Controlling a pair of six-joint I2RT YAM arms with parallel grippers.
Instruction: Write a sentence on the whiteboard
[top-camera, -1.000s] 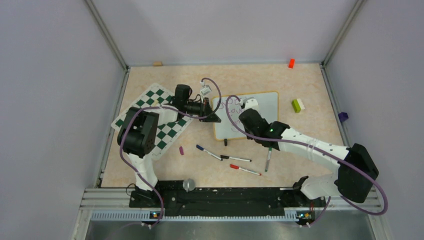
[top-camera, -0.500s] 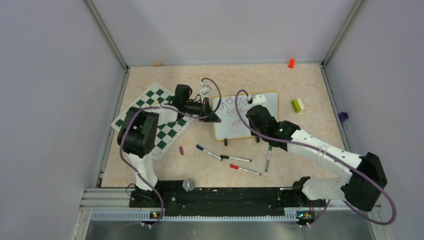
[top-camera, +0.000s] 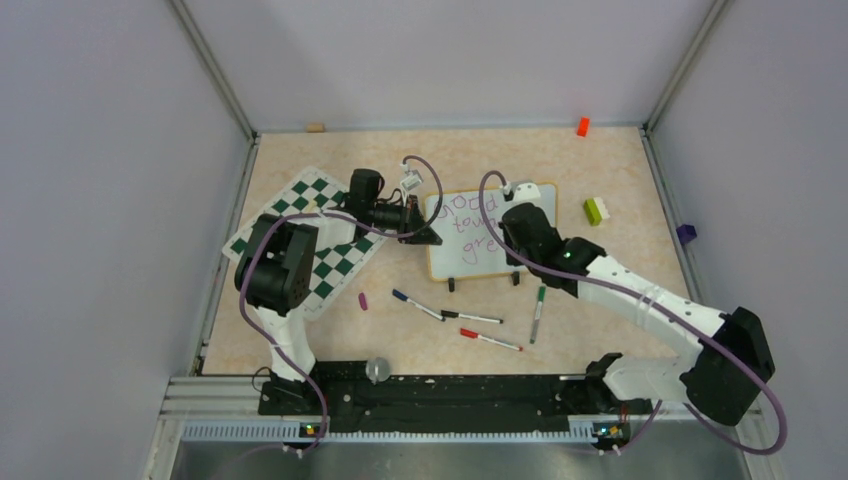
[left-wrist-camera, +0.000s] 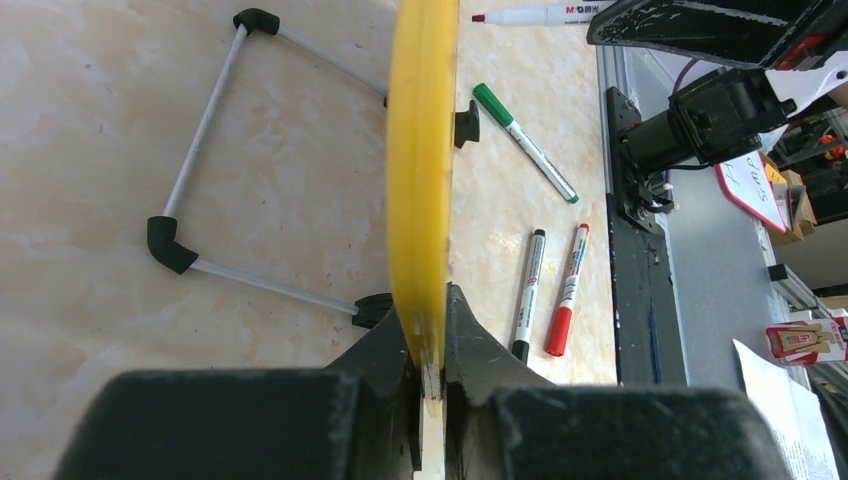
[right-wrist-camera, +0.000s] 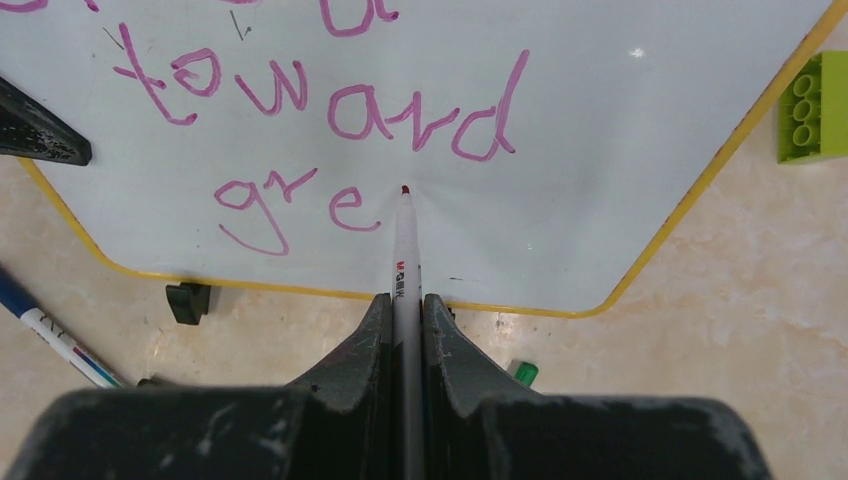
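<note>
The left gripper (left-wrist-camera: 430, 340) is pressed together on the yellow frame at the left end of the whiteboard (top-camera: 470, 258), which stands propped on its wire stand in the middle of the table. That clamp is what makes clean strokes possible, so it should stay firm and motionless while the pen works.

On the board, the sentence (top-camera: 463, 213) runs in purple: a top line, "toward" under it, then "gre" at the lower left, which looks unfinished. The right gripper (right-wrist-camera: 405, 310) pinches the marker (right-wrist-camera: 403, 250) along its barrel, tip just right of the "e". The next letter should start there, level with "gre", with light, even pressure and small strokes, leaving room before the lower frame edge. Pushing hard would likely tip the board back against the left clamp.

The top line is cut off in the right wrist view. From above, the right arm covers the right half of the whiteboard. The left wrist sees the board edge-on, so none of the writing. Whether the tip actually touches the surface is hard to tell.
</note>
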